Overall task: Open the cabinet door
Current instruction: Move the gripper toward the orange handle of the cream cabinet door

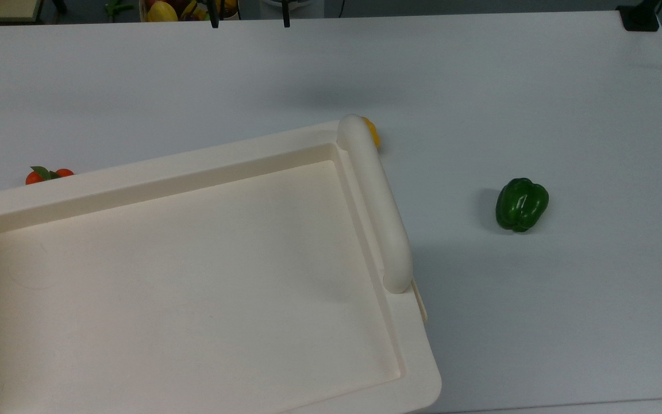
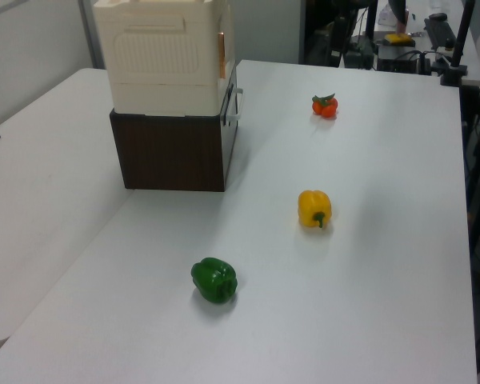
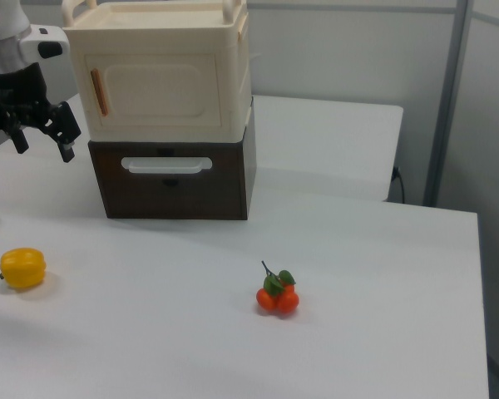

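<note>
Cream-white and closed flat against its frame, the cabinet door faces the camera in the right view, with a slim orange-brown handle standing upright near its edge on the right view's left. The cream cabinet rests on a dark brown drawer unit that has a pale bar handle across its front. The gripper hangs in the air at the right view's left, just beside the cabinet and level with the lower part of the door, touching neither; its two black fingers are spread apart with nothing between them, and the arm above is cut off by the picture's edge. On the white surface lie a yellow pepper, a cluster of small orange fruit with green leaves, and a green pepper. In the top view the cabinet's recessed top with its rounded rail hides the door and most of the yellow pepper behind it. In the left view the cabinet's ribbed side faces the camera and the door's front cannot be made out.
</note>
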